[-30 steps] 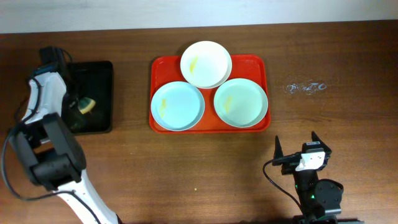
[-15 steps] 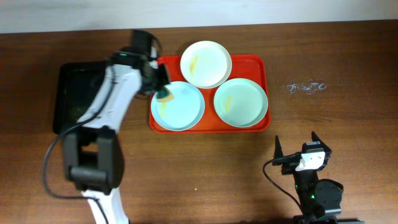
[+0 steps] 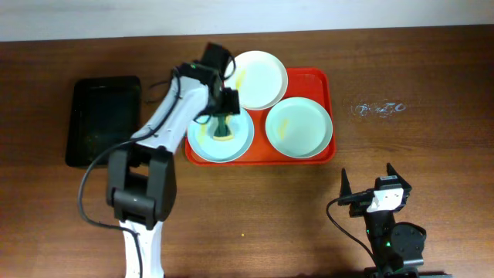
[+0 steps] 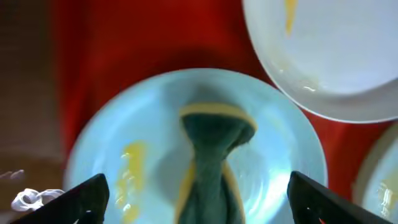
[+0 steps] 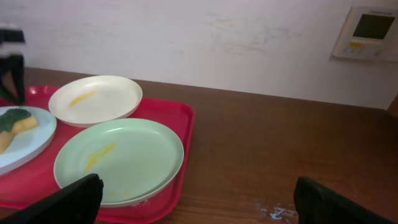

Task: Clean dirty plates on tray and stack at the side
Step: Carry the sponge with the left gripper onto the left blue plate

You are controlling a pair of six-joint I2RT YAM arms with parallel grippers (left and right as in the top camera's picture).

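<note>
The left gripper (image 3: 222,116) hovers over a green-and-yellow sponge (image 3: 223,130) that lies in the first mint plate (image 3: 207,143). We see that plate, the second mint plate (image 3: 299,127) and the white plate (image 3: 258,77) all on the red tray (image 3: 305,76), with a black tray (image 3: 104,120) beside it. The right gripper (image 3: 367,179) is spread wide, well apart from them.

In the left wrist view, the sponge (image 4: 214,149) runs between widely separated fingertips (image 4: 87,193), beside a yellow smear (image 4: 130,165). They do not grip it.

In the right wrist view, both nearer plates show yellow streaks.
</note>
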